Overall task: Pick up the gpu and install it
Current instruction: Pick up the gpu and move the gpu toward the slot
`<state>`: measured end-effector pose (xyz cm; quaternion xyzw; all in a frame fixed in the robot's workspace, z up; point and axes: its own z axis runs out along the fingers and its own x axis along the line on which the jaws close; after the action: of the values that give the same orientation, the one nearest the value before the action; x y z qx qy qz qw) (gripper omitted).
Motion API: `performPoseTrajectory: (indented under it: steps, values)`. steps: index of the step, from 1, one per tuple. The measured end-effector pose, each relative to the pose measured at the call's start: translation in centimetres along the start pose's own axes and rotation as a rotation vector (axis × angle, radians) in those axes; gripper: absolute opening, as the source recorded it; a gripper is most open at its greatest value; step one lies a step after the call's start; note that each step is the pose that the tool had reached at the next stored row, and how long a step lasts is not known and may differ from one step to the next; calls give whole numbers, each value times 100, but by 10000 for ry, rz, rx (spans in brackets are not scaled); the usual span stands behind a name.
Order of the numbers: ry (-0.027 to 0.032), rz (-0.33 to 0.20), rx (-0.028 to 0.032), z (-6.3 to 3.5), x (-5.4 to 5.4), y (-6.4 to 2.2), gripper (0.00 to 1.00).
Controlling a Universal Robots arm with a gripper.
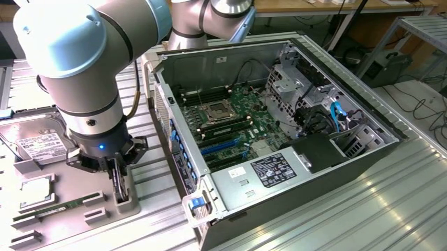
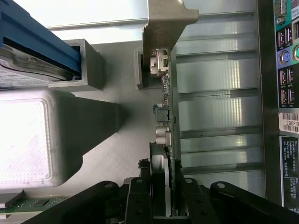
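The gpu (image 1: 123, 187) stands on edge in a grey holder (image 1: 127, 201) on the parts tray, at the exterior view's left of the open computer case (image 1: 209, 68). In the wrist view it is a thin dark card (image 2: 170, 116) with a pale metal bracket (image 2: 163, 23) at its far end. My gripper (image 1: 119, 175) has come straight down over it. Both black fingers (image 2: 140, 196) flank the near end of the card and sit against its two faces, so my gripper (image 2: 166, 198) is shut on the card, which still rests in the holder.
A silver hard drive (image 1: 35, 138) and a green memory stick (image 1: 59, 206) lie on the same tray. Inside the case the motherboard shows blue slots (image 1: 220, 146). The case's port panel (image 2: 287, 70) is close beside the card.
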<state>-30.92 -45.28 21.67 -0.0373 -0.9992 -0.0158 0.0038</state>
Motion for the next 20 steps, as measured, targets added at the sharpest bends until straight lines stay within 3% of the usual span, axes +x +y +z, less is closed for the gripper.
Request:
performPoseTrajectory:
  steps: [15,20]
  values:
    - [-2,0,-2,-1,0,0,28]
    - [-1,0,0,-75,1,2,28]
